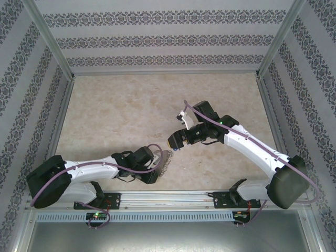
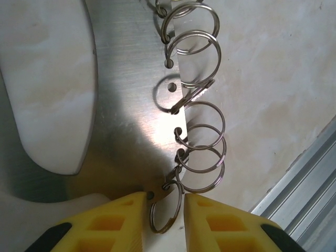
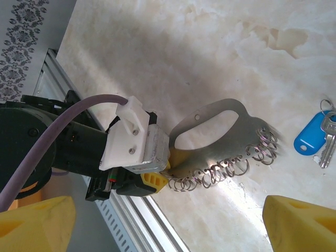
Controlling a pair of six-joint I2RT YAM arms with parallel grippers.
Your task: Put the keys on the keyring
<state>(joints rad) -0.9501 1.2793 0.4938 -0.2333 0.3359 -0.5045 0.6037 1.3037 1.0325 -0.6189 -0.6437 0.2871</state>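
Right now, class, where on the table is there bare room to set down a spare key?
Free: the broad far half of the table, from the back wall down to the right gripper. Crowded: the near centre, where it meets the left gripper, the keyring and the blue key.

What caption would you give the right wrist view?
Left tool straddles one end of the keyring; the blue key lies apart on the table.
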